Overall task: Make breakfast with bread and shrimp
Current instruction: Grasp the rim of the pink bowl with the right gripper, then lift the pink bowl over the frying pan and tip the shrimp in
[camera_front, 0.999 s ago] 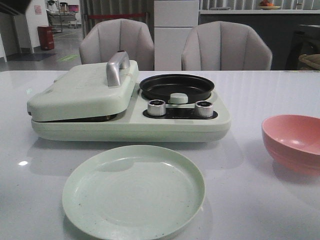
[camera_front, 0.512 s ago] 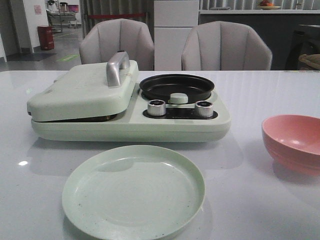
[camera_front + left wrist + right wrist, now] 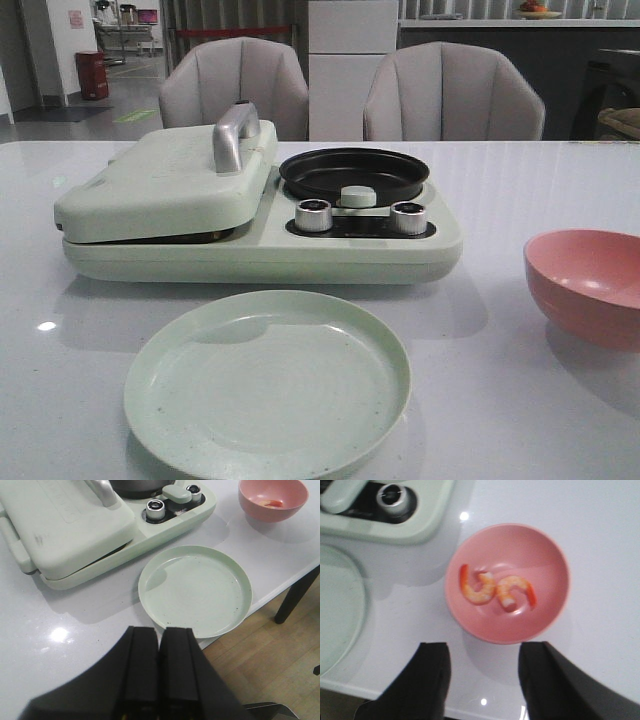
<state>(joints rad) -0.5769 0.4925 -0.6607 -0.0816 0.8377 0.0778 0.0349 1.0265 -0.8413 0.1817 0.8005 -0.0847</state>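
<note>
Two shrimp [image 3: 497, 590] lie side by side in the pink bowl [image 3: 550, 555], just ahead of the right gripper [image 3: 482, 677], whose fingers stand apart; the left gripper [image 3: 159, 672] is nearly shut, farther off.

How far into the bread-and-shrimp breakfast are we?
Barely started. Done: nothing visible; the green plate is bare and the pan holds no food. In hand: the right gripper, open, hovers over two shrimp in the pink bowl. The left gripper is nearly shut. Left: cooking, plating; no bread visible.

Low front view; both wrists overhead, sharing plate [image 3: 195, 591].
</note>
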